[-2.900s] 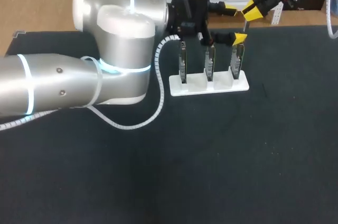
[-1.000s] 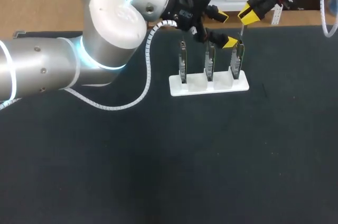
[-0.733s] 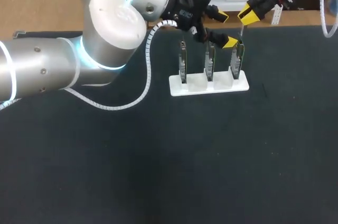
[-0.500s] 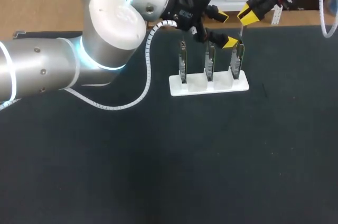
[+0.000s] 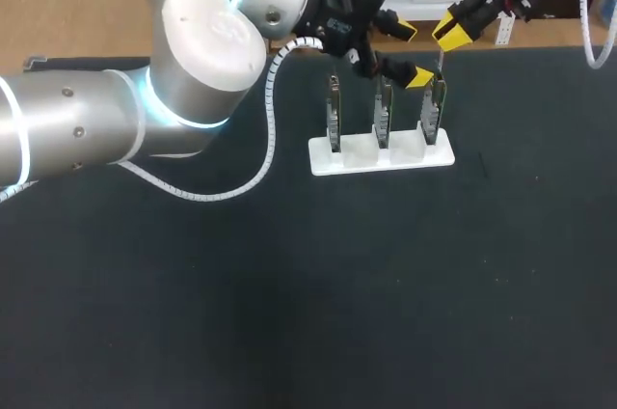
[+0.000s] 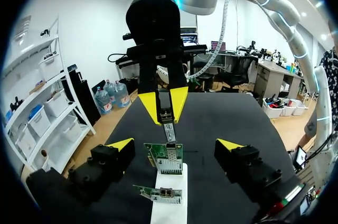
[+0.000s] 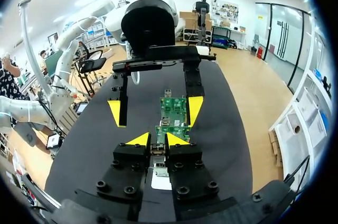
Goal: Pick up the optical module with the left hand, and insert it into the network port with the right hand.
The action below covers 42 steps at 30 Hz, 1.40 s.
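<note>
A white stand [image 5: 382, 154] holds three upright green circuit boards. My right gripper [image 5: 449, 35] hangs over the rightmost board [image 5: 434, 108], shut on a thin silver optical module [image 5: 441, 58] that points down at the board's top edge. In the right wrist view the module [image 7: 157, 150] sits between the right gripper's [image 7: 158, 140] fingers, above the boards [image 7: 174, 109]. My left gripper [image 5: 413, 52] stands wide open and empty, its fingers on either side of that same board. From the left wrist view, the left gripper [image 6: 175, 146] flanks the farthest board's port [image 6: 170, 167], with the module [image 6: 168, 129] just over it.
The dark table mat [image 5: 386, 284] stretches in front of the stand. My left arm's thick elbow [image 5: 207, 33] and its white coiled cable [image 5: 265, 129] lie to the left of the stand.
Since the earliest frame my left arm's elbow has swung up and back, its open gripper staying by the boards. Over the last second my right gripper with the module has only edged slightly.
</note>
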Available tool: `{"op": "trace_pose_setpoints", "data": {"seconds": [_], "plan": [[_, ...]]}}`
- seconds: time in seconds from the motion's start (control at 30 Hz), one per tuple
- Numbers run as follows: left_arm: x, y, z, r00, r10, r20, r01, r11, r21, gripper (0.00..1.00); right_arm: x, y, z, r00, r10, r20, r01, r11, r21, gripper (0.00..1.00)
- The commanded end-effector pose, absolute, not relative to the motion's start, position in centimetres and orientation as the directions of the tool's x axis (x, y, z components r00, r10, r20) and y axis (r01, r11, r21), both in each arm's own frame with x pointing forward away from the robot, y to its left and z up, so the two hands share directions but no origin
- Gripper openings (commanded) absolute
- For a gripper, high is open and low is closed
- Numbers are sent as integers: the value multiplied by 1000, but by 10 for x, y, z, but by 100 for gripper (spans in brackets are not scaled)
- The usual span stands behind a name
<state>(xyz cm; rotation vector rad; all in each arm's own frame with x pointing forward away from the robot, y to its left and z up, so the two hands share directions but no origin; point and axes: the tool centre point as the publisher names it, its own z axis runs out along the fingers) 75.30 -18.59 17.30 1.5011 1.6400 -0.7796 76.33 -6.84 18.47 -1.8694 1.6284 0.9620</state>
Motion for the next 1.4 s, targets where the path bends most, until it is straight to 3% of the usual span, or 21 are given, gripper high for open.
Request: {"op": "trace_pose_setpoints", "data": {"seconds": [0.03,1.4], "plan": [[754,-187,174,-18,530,-848,991,120,54,100,767,-68,182,45,-653,-756,-979,-179,97,0],[754,-187,174,-18,530,-848,991,120,54,100,767,-67,170,-9,-653,-758,-986,-120,115,0]]}}
